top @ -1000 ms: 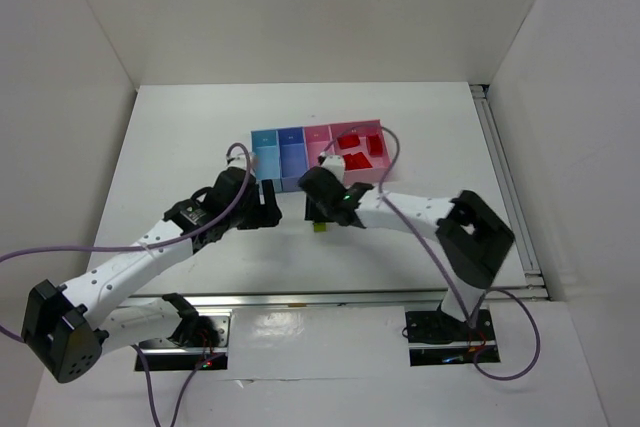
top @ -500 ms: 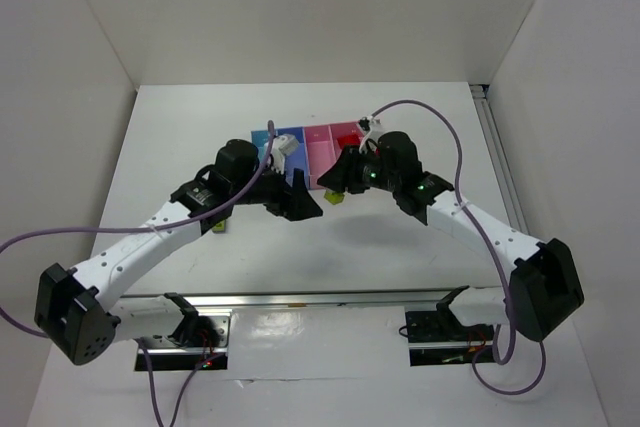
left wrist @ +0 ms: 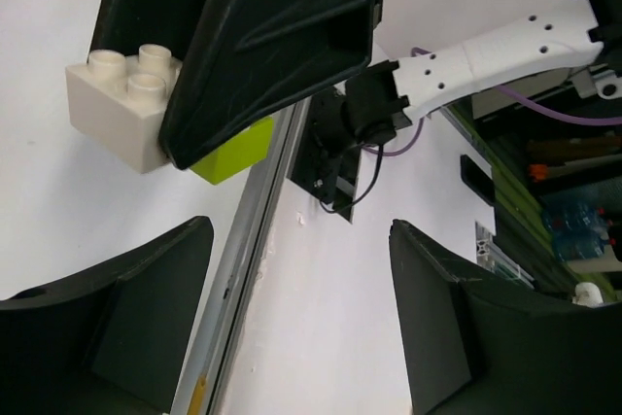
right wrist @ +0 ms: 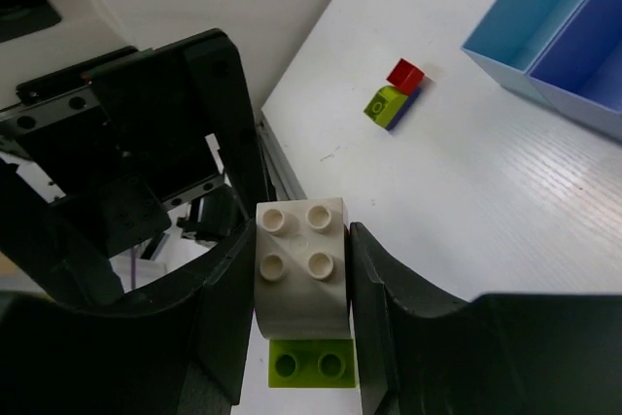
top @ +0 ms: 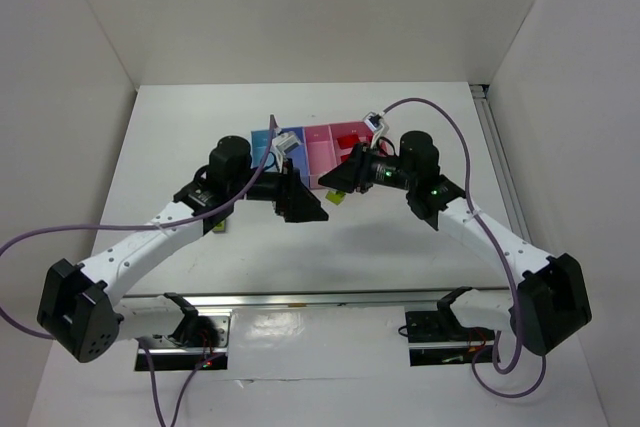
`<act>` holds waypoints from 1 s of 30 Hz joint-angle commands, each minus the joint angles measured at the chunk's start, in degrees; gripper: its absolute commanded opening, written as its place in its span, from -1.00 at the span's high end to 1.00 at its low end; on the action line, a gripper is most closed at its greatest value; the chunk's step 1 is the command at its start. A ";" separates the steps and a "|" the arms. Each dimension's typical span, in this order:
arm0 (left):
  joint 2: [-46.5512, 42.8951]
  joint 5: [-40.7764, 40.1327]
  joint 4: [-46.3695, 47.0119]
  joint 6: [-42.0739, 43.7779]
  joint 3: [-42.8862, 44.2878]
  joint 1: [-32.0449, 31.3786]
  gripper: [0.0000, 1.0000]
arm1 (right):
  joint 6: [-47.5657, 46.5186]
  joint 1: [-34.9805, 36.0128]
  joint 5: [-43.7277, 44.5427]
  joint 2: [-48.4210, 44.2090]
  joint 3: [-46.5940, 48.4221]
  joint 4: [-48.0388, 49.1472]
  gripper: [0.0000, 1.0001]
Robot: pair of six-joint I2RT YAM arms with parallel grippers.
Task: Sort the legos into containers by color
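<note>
Here the right gripper (right wrist: 303, 289) clamps a pale brick (right wrist: 301, 264) atop a yellow-green brick (right wrist: 311, 364) at lower centre, facing the left gripper (left wrist: 296, 279), its fingers apart. Upper centre, a small red, green and blue brick cluster (right wrist: 394, 94) lies near the light blue bin (right wrist: 530, 17).

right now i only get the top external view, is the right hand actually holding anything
Observer: Yes, the right wrist view shows the right hand shut on a pale brick stacked on a yellow-green brick.
Operator: and the other arm
Observer: Left wrist view: the left hand is open and empty, facing that stack.
Operator: any loose ones
Observer: A red brick, a lime brick and a blue brick sit clustered on the table, apart from the light blue bin.
</note>
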 commanded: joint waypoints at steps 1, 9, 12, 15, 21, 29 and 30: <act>1.67 5.60 7.89 -1.43 -0.37 0.81 -0.68 | 4.28 -0.70 -7.21 -1.45 -1.35 9.11 0.48; 5.36 5.00 10.18 -2.05 1.29 0.81 -0.68 | 7.11 -0.70 -10.56 -0.39 -1.36 13.25 0.48; 6.07 4.29 10.71 -2.05 2.61 0.81 -0.66 | 7.11 -0.70 -11.09 -0.39 -1.36 13.86 0.48; 6.07 4.29 13.77 -3.81 2.62 0.81 -0.66 | 7.11 -0.70 -11.09 0.13 -1.36 13.86 0.48; 7.21 5.52 19.49 -7.32 2.09 0.81 -0.55 | 8.25 -0.08 -11.62 1.28 -1.89 15.71 0.48; 8.88 8.06 23.18 -10.40 1.04 0.28 0.31 | 8.25 0.45 -11.09 1.80 -1.89 15.19 0.48; 8.88 8.07 23.19 -10.40 1.04 0.28 0.44 | 8.25 0.45 -10.48 1.80 -1.89 14.57 0.48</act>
